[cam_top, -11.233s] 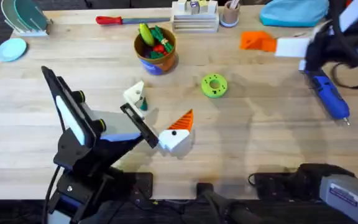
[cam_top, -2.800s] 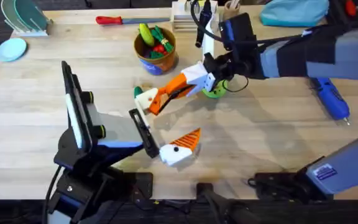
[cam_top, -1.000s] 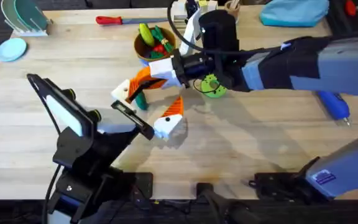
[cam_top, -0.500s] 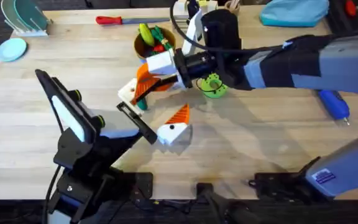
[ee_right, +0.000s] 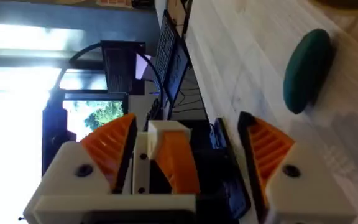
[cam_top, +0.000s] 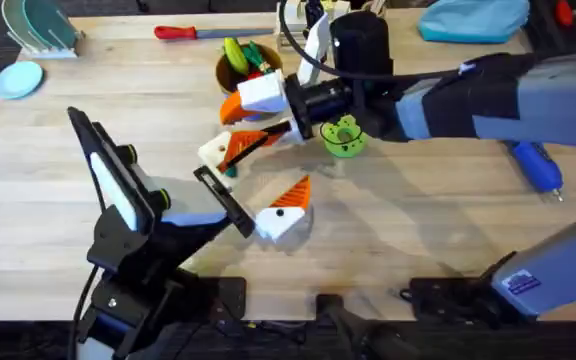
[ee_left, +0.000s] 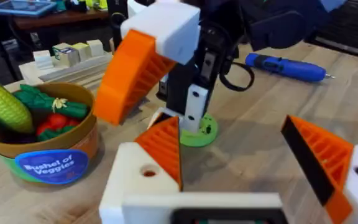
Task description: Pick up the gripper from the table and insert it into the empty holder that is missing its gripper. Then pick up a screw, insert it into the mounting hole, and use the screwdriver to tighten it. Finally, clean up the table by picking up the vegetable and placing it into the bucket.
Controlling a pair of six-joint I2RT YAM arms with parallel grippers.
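Overhead shows the right pincer [cam_top: 243, 125] spread wide and empty above the vegetable [cam_top: 229, 168], which lies on the worktop [cam_top: 418, 220] just beside the bucket [cam_top: 251, 80]. It looks light, rigid and smooth, so it may roll; I would grip it across its short middle. The left pincer [cam_top: 243, 185] stands open nearby, holding nothing.

Pale matt wood-grain table [cam_top: 438, 200]; ribbed orange plastic pads on smooth white plastic right claw [cam_top: 240, 125].
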